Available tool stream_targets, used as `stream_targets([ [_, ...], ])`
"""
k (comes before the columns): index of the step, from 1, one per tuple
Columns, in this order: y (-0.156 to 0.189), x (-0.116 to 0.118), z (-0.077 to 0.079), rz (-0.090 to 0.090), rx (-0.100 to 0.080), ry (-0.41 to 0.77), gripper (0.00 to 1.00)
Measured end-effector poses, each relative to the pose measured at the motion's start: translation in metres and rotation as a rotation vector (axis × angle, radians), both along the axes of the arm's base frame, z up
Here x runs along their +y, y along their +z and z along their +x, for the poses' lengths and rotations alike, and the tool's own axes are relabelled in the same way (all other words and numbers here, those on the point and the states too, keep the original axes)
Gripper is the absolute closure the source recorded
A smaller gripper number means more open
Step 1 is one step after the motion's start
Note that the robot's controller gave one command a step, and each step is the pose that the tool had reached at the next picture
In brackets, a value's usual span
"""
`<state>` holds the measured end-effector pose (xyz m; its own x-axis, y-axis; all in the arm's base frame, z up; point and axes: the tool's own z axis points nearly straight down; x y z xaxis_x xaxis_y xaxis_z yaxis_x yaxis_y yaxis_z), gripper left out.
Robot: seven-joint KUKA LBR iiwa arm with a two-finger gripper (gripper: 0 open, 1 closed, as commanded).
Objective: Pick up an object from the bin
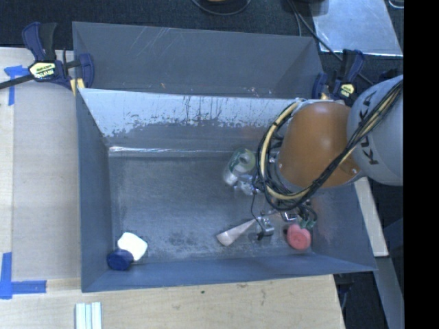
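Hanging with the claw (263, 226) at the right end of a pale tan spatula-like piece (233, 234) by the bin's (96, 184) front wall, beside a red lump (298, 238); spread or pressed together, cannot tell.

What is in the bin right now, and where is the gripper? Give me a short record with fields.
bin: grey metal bin, few loose things
gripper: gripper low by the near wall, right of centre, under the orange wrist cover
nearest thing: tan elongated piece, right end at the gripper; contact unclear
right of gripper: red round thing
behind gripper: clear greenish thing
near left corner: white lump touching blue lump
held: cannot tell
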<state>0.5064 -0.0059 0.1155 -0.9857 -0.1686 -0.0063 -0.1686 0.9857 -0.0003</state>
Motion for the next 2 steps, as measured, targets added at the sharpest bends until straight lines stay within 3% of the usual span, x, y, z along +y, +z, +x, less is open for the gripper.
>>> stream_targets([
  [1,-0.045,-0.011,0.011,-0.002,0.009,-0.006,0.0],
  [2,-0.045,0.001,0.01,0.001,0.001,-0.121,0.0],
])
